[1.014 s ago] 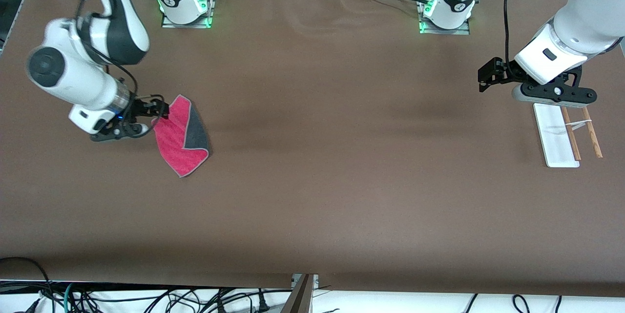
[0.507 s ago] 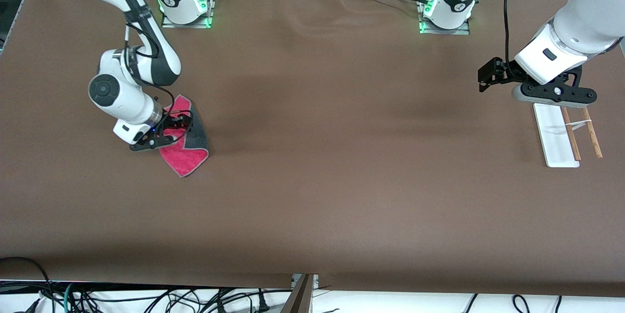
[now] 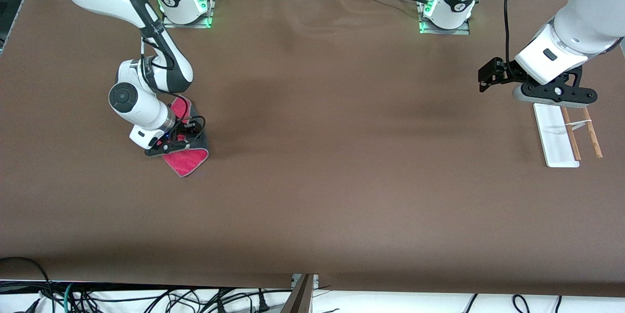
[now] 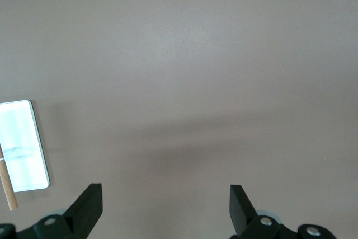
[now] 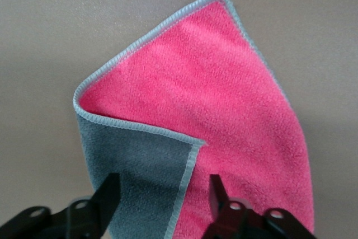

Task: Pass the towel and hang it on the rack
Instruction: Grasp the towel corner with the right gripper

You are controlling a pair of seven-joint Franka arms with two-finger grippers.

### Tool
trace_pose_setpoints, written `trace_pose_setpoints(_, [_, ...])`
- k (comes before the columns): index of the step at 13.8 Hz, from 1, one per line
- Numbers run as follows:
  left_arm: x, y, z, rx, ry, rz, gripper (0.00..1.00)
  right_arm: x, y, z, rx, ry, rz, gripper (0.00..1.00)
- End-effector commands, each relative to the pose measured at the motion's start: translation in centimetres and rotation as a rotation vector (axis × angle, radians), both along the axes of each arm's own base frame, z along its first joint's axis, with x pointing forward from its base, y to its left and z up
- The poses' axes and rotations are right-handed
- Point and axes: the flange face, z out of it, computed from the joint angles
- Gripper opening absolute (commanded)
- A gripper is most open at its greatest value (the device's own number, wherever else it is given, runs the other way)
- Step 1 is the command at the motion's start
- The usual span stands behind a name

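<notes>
The towel (image 3: 188, 160) lies flat on the table near the right arm's end, pink side up, with one corner folded over to show its grey side. In the right wrist view the pink face (image 5: 224, 99) and the grey flap (image 5: 140, 160) take up the middle of the frame. My right gripper (image 3: 179, 145) is open and low over the towel, and its fingers (image 5: 163, 197) straddle the flap's stitched edge. The rack (image 3: 556, 139) stands at the left arm's end; its brown rods (image 3: 571, 135) show beside the white base. My left gripper (image 3: 553, 97) waits open over the rack's end (image 4: 22, 144) and holds nothing (image 4: 165, 200).
Both arm bases (image 3: 185, 3) stand on the table edge farthest from the front camera. Bare brown table top (image 3: 342, 132) lies between the towel and the rack. Cables hang below the table edge nearest the front camera.
My right arm has swung from beside the towel to over it and dropped lower, so its open fingers now stand over the grey flap. The towel and the left arm have not moved.
</notes>
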Motion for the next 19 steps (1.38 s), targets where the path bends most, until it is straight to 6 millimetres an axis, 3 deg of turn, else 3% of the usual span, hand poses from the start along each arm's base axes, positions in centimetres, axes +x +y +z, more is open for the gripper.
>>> trace_pose_setpoints(1, [-0.1, 0.3, 0.5, 0.02, -0.01, -0.009, 1.0, 0.5, 0.2, -0.9, 0.009, -0.026, -0.007, 0.69])
trace_pose_setpoints(4, [-0.1, 0.3, 0.5, 0.019, -0.009, -0.009, 1.0, 0.4, 0.3, -1.4, 0.009, -0.024, -0.011, 0.57])
trace_pose_setpoints(9, [-0.1, 0.3, 0.5, 0.019, -0.009, -0.009, 1.0, 0.4, 0.4, -1.4, 0.009, -0.022, -0.012, 0.18])
trace_pose_setpoints(13, [-0.1, 0.3, 0.5, 0.019, -0.01, -0.01, 1.0, 0.4, 1.0, -1.0, 0.014, -0.023, -0.027, 0.14])
trace_pose_setpoints(15, [-0.1, 0.4, 0.5, 0.019, -0.009, -0.009, 1.0, 0.5, 1.4, -0.2, 0.018, -0.029, -0.03, 0.0])
trace_pose_setpoints(17, [-0.1, 0.3, 0.5, 0.019, -0.009, -0.009, 1.0, 1.0, 2.6, 1.6, 0.021, -0.005, -0.047, 0.0])
trace_pose_setpoints(19, [-0.1, 0.4, 0.5, 0.019, -0.009, -0.007, 1.0, 2.1, 5.4, 5.1, 0.025, 0.045, -0.098, 0.0])
